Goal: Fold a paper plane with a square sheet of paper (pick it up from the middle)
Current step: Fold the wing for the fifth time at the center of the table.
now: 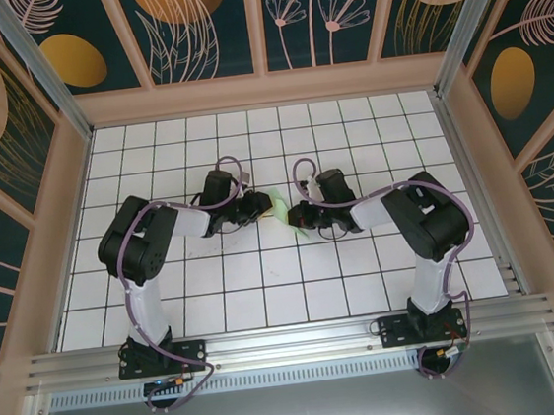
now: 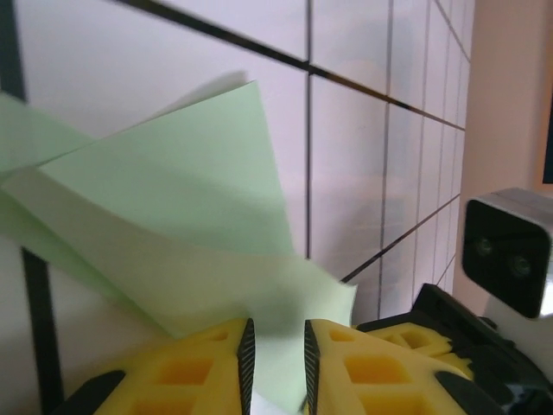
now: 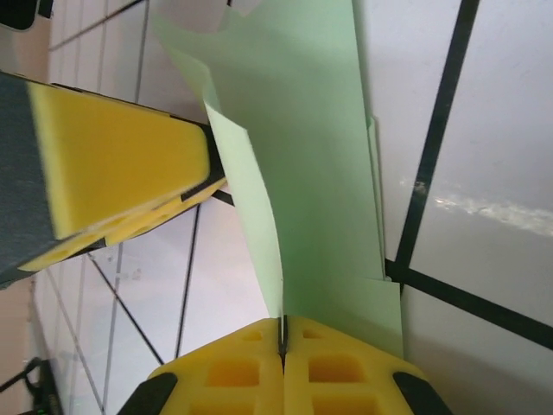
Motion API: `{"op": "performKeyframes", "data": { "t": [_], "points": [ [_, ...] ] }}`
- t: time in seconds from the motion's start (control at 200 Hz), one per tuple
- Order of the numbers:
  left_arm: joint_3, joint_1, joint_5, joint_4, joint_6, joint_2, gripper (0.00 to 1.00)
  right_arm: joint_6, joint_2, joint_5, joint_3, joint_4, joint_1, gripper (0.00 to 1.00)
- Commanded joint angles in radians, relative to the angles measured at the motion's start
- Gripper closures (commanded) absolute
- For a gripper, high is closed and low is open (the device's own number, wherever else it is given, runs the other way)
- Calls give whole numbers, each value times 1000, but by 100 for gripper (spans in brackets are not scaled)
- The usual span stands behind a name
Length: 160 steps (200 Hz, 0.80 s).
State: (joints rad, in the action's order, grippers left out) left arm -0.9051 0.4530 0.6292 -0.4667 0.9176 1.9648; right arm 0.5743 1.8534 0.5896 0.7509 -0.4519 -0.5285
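The right gripper has its yellow fingers pressed flat together. A lower edge of the thin, pale green, partly folded square sheet of paper is pinched in the seam between them. From that seam the sheet rises toward 12 o'clock in the right wrist view, its long axis running 6 to 12. One flap curls off toward 11 o'clock, where a yellow finger of the other arm stands just beside it.

The left gripper has its jaws parted by a narrow gap. A corner of the sheet lies in that gap, too thin to fill it, so this looks like a loose straddle rather than a clamp. From there the paper fans out toward 10 and 11 o'clock, above the white gridded table.

From overhead the sheet sits between the two fingertips. It lies at 3 o'clock from the left gripper and 9 o'clock from the right, near the table's centre. Both arms are equally near it, but only the right has a firm hold, so the next crease probably depends on the left closing or shifting along the fold.
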Motion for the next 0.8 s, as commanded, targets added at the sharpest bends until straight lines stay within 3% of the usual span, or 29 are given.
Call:
{"op": "performKeyframes", "data": {
  "t": [0.0,0.47,0.796],
  "points": [
    [11,4,4,-33,-25,-68,70,90,11,87,-33,-125,16,97],
    [139,8,53,-251,43,-66,67,279,101,152,-59,-293,31,99],
    [145,22,63,-262,43,-40,70,311,118,125,-69,-263,46,100]
  ]
}}
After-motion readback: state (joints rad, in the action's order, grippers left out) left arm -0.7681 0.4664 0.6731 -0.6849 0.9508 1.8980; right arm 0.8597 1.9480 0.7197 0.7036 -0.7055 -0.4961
